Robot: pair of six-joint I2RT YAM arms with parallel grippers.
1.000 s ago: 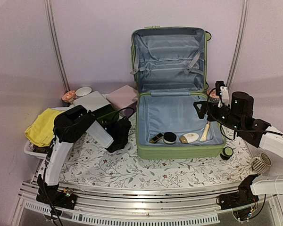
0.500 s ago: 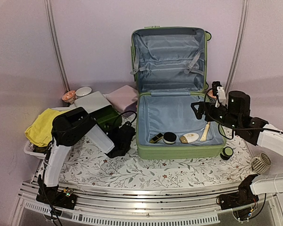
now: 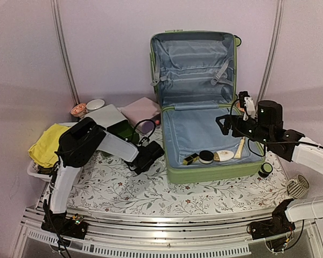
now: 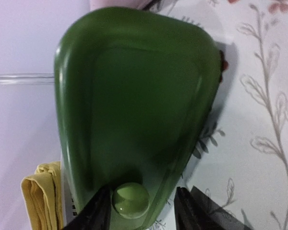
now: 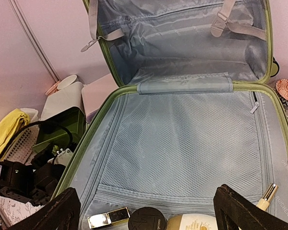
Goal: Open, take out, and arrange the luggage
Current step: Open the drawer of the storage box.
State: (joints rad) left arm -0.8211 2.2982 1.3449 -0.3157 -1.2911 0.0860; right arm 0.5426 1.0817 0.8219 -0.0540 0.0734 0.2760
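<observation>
Top external view: the light-green ribbed hard-shell suitcase (image 3: pixel 215 173) has slid right and skewed on the floral desk (image 3: pixel 124 193). Its lid stands upright. A black compact (image 3: pixel 206 156) and a gold lipstick (image 3: pixel 191 159) still lie inside, so unpacking remains. The left jaws are parted astride the round knob (image 4: pixel 130 200) of a glossy dark-green drawer (image 4: pixel 134 105). The right jaws gape empty above the mesh lining.

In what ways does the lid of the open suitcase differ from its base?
The lid stands upright; the base lies flat. The lid holds only loose straps; the base holds small cosmetics. Both share grey-blue lining and a green rim.
</observation>
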